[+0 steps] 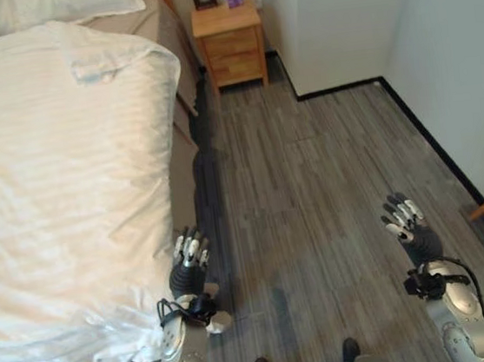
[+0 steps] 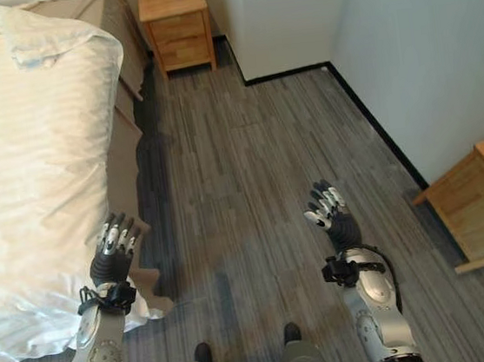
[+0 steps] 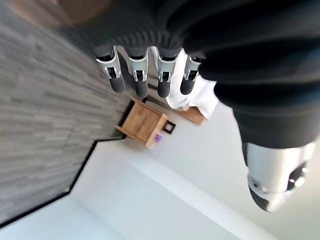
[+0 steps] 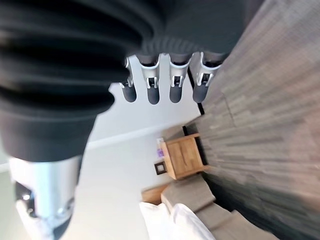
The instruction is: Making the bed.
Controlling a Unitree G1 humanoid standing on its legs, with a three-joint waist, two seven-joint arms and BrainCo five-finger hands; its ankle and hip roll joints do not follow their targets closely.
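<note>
Left hand (image 1: 190,255), fingers straight and loosely spread, empty, just beside the bed's near corner; right hand (image 1: 404,218) likewise spread and empty, over grey wood-grain plank floor (image 1: 312,182). White striped duvet (image 1: 59,184), rumpled, covers the tan bed (image 1: 164,33) and overhangs its near edge; its left part is cut off. White pillow (image 1: 39,7) partly cropped. Small wooden nightstand (image 1: 228,43) by the bed's head; items on top indistinct.

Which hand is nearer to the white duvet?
Left. The left hand hovers open beside the white duvet, at its edge near the bed's foot corner; the right hand hangs open over the floor, well away.
</note>
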